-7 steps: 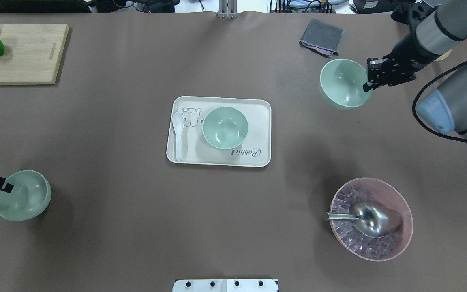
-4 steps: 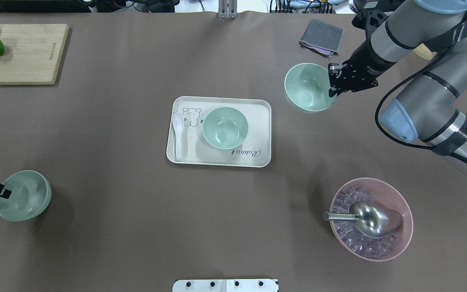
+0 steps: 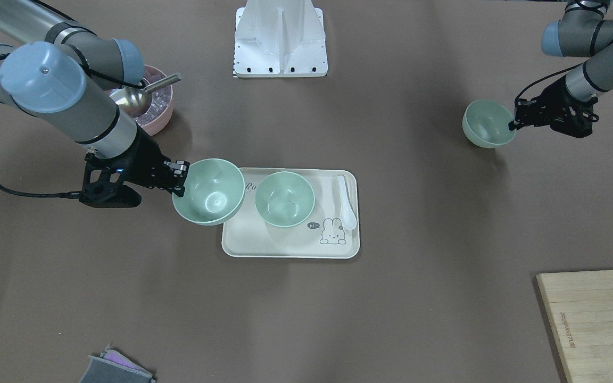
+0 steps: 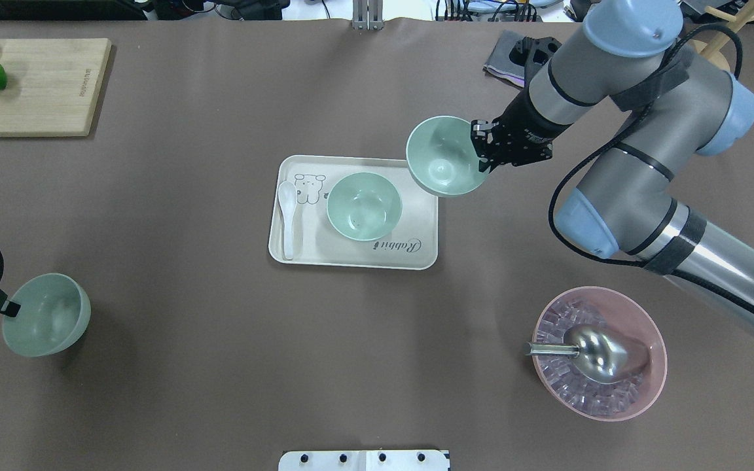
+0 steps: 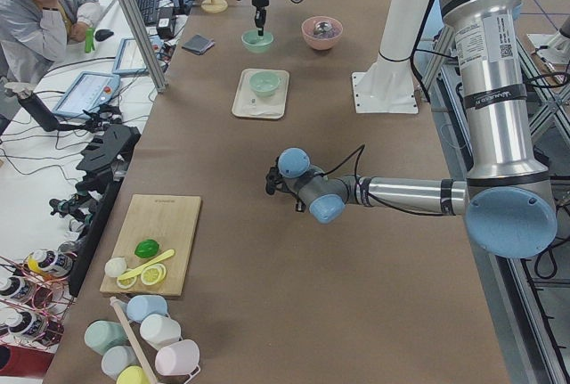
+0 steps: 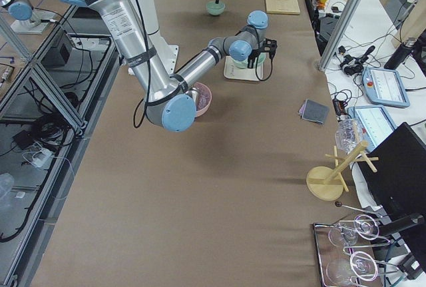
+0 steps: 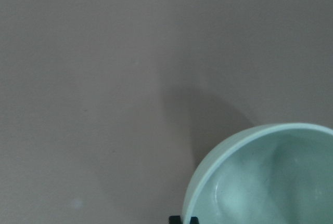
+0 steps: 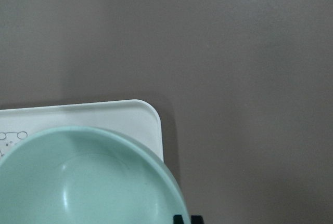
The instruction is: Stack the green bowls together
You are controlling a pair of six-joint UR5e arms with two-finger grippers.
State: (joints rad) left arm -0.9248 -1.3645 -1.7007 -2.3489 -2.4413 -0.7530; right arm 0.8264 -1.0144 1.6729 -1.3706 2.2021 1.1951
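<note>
Three pale green bowls show. One green bowl (image 4: 364, 206) stands on the cream tray (image 4: 416, 258), also in the front view (image 3: 284, 198). My right gripper (image 4: 484, 152) is shut on the rim of a second green bowl (image 4: 446, 157) and holds it above the tray's far right corner; the right wrist view shows this bowl (image 8: 88, 182) over the tray corner (image 8: 140, 109). My left gripper (image 4: 7, 307) is shut on the rim of the third green bowl (image 4: 46, 314) at the table's left edge, seemingly just above the table; it also shows in the left wrist view (image 7: 270, 182).
A white spoon (image 4: 287, 216) lies on the tray's left side. A pink bowl (image 4: 652, 386) with ice and a metal scoop stands at the near right. A cutting board (image 4: 43, 85) with fruit is at the far left. A grey cloth (image 4: 498, 59) lies at the far right.
My right arm has carried its bowl left and nearer, from the table's far right to the tray's far right corner. The left gripper and its bowl shifted slightly.
</note>
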